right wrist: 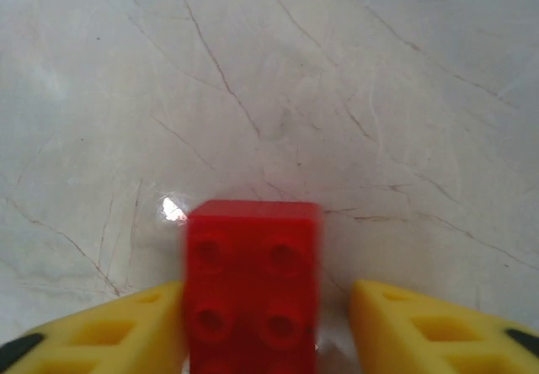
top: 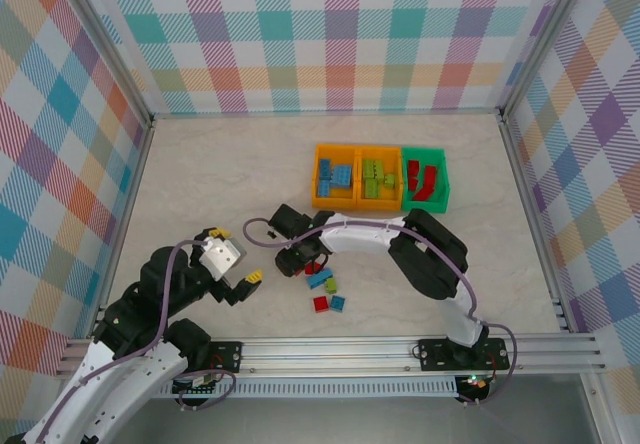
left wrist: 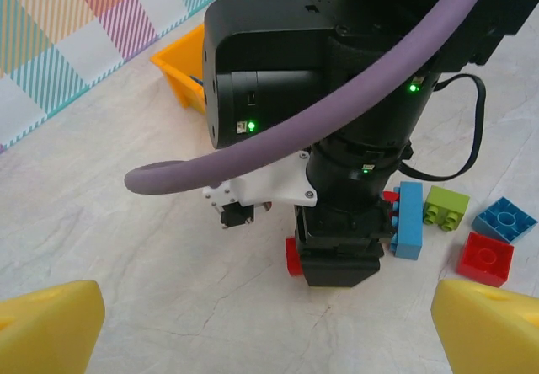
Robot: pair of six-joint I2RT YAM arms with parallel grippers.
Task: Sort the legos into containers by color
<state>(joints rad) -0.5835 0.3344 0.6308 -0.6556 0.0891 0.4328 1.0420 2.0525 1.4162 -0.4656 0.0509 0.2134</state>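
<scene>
My right gripper (right wrist: 268,315) is down at the table, straddling a red lego (right wrist: 253,264). Its left finger (right wrist: 126,332) touches the brick, while a gap shows before the right finger (right wrist: 421,332). From above, the right gripper (top: 300,261) is left of the loose legos: a long blue one (top: 320,278), a lime green one, a red one (top: 321,304) and a small blue one (top: 338,303). The left gripper (top: 237,276) stands open just to the left, holding nothing. Three containers stand at the back: an orange bin (top: 318,179) with blue bricks, an orange bin (top: 381,152) with green bricks, and a green bin (top: 445,179) with red bricks.
In the left wrist view, the right arm's black body (left wrist: 337,138) and purple cable (left wrist: 253,159) stand close ahead. Right of them lie a long blue brick (left wrist: 410,221), a lime brick (left wrist: 446,207), a blue brick (left wrist: 504,220) and a red brick (left wrist: 484,258). Plaid walls enclose the table.
</scene>
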